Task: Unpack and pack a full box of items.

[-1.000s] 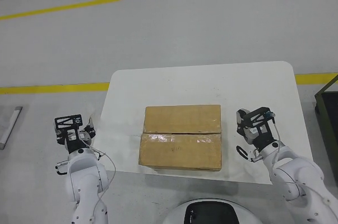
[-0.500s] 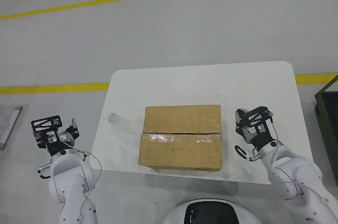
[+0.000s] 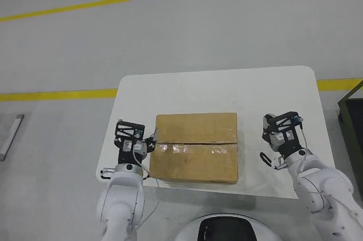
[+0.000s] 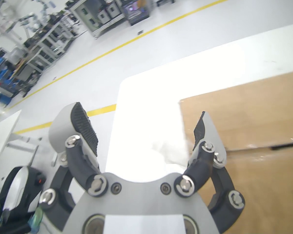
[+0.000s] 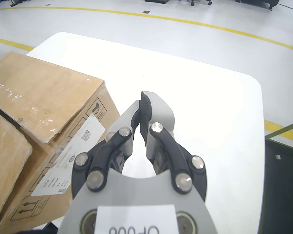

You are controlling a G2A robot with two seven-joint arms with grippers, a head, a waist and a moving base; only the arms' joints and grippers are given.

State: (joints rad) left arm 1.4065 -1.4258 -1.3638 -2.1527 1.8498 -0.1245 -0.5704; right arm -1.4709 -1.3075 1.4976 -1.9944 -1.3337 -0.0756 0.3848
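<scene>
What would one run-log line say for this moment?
box: closed, on table | left gripper: open, at box edge | right gripper: shut, empty

Box contents: the cardboard box (image 3: pixel 196 147) lies with both top flaps down, so whatever is inside is hidden.
Box outline: both wrist views cut the box off at a picture edge, so its full shape is not seen there.
Seam end: a pale blurred patch (image 4: pixel 169 151) sits at the left end of the seam; tape or glare, cannot tell.
Finger contact: one finger (image 4: pixel 206 132) of the left gripper (image 4: pixel 139 113) overlaps the box's left edge; touching or apart, cannot tell.
Label: a white label (image 5: pixel 70 157) on the box's right side carries print too small to make out.
Frame: a dark frame (image 3: pixel 356 144) right of the table (image 3: pixel 229 90) is cut off by the picture's edge.
</scene>
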